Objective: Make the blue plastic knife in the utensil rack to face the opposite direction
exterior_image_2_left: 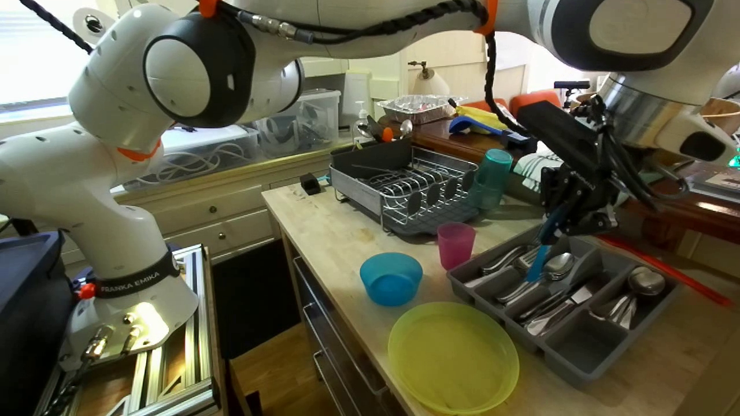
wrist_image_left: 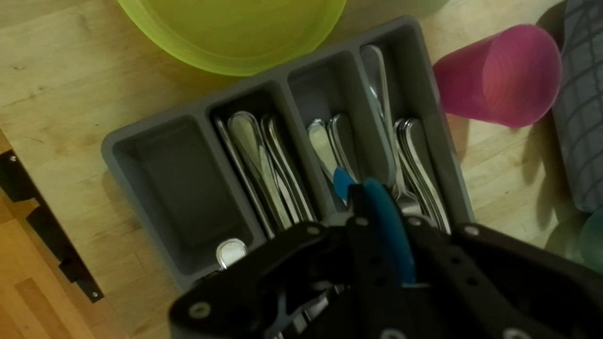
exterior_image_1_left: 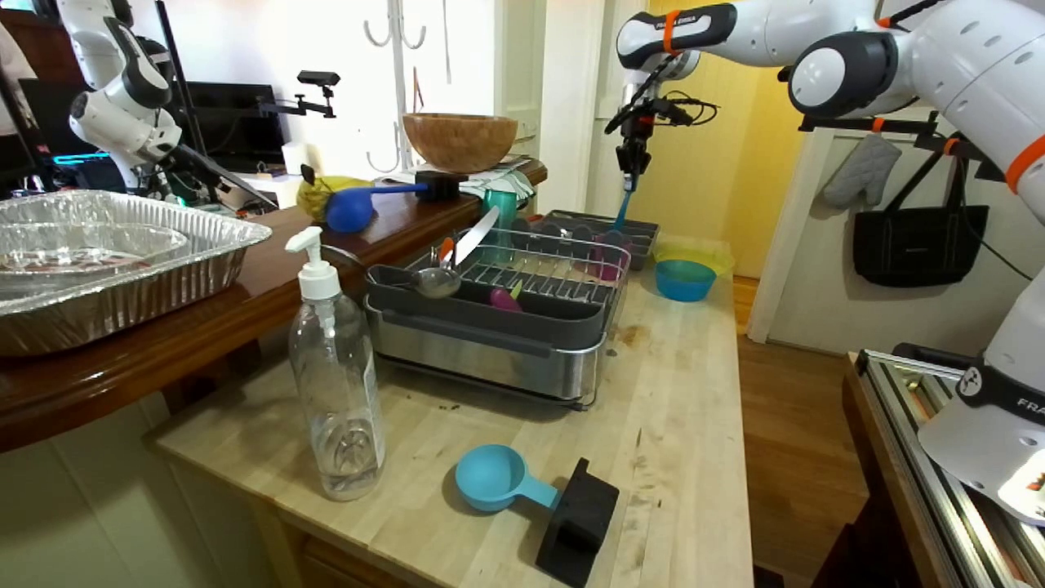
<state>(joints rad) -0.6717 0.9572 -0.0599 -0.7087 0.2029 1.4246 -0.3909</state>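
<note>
Hanging aslant from the pincer [exterior_image_2_left: 553,230], the blue plastic knife [exterior_image_2_left: 537,264] is being held over the grey cutlery tray [exterior_image_2_left: 584,346], its lower end pointing toward the spoons [exterior_image_2_left: 558,266]; whether they are being touched by it cannot be told. In the wrist view the jaws are standing narrow, with the slim plastic clamped between. Judging by the task, a half turn is being called for, and trouble is being invited by that low end: if pressed on spoons or a divider [wrist_image_left: 300,136] meanwhile, the knife may be twisted in the grip or levered out. The blade end is not being shown clearly, so a wrong facing is being risked. Should the turn be cut short, the divider may be straddled; should the release be made too high, a bounce among the forks [wrist_image_left: 409,205] is being courted. By a wide swing, the pink cup [wrist_image_left: 499,77] just beside the tray may be knocked.
</note>
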